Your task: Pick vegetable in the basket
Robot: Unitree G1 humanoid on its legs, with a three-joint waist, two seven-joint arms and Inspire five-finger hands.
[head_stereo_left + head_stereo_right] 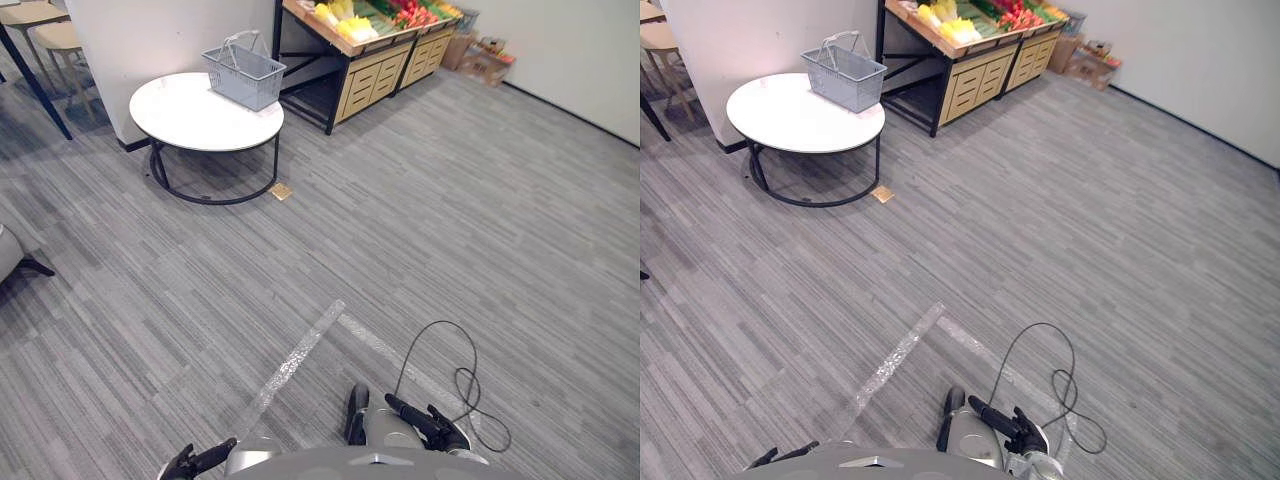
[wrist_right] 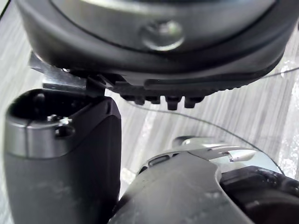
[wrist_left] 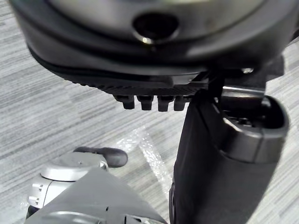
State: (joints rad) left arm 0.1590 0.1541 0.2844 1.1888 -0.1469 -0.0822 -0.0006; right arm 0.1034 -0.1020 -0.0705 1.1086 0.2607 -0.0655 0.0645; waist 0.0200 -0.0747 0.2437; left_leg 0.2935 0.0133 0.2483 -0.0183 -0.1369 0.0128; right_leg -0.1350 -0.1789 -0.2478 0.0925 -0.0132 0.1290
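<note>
A grey plastic basket (image 1: 243, 74) with raised handles stands on the far edge of a round white table (image 1: 190, 125), far ahead on the left; nothing shows inside it. Beside it, a wooden produce stand (image 1: 375, 70) holds yellow, green and red vegetables (image 1: 352, 24) on its sloped top. Both my hands hang low near my body, far from the basket and the stand. My left hand (image 1: 203, 460) is open and holds nothing, its fingers (image 3: 149, 102) in a straight row. My right hand (image 1: 425, 422) is also open and holds nothing, its fingers (image 2: 163, 100) relaxed.
Grey striped carpet lies between me and the table. A strip of clear tape (image 1: 295, 360) crosses the floor just ahead. A small tan square (image 1: 281, 191) lies by the table's black frame. Stools (image 1: 55, 40) stand far left, cardboard boxes (image 1: 485, 60) past the stand.
</note>
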